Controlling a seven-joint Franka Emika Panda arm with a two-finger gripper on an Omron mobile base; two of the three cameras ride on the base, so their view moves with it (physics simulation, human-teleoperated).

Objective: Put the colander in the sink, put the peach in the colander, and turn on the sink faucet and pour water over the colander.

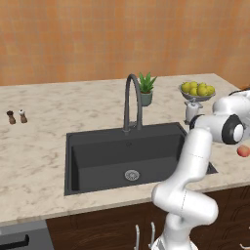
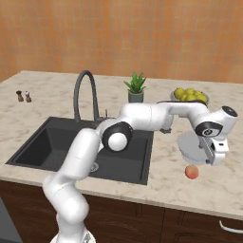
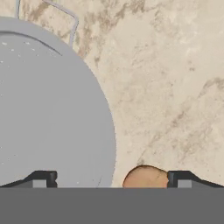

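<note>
Colander [image 2: 192, 146]: on the counter [image 2: 163, 190], right of the sink; partly covered by the gripper [image 2: 212, 151] in the right base view; a wire handle [image 3: 75, 31] stands out from its rim in the hand view.
Peach [image 2: 191, 172]: on the counter, outside the colander and near its rim.
Gripper: jaws parted wide, fingertips apart; positioned over the colander's peach-side rim.
Sink [image 1: 97, 166]: dark rectangular basin; round silver drain [image 1: 132, 175] in its floor.
Faucet [image 1: 128, 100]: gooseneck, upright at the rear edge of the sink.
Fruit bowl [image 1: 197, 97]: holds a pile of yellow-green fruit [image 1: 202, 89].
Plant pot [image 1: 146, 98]: contains a green plant [image 1: 145, 82], behind the faucet.
</note>
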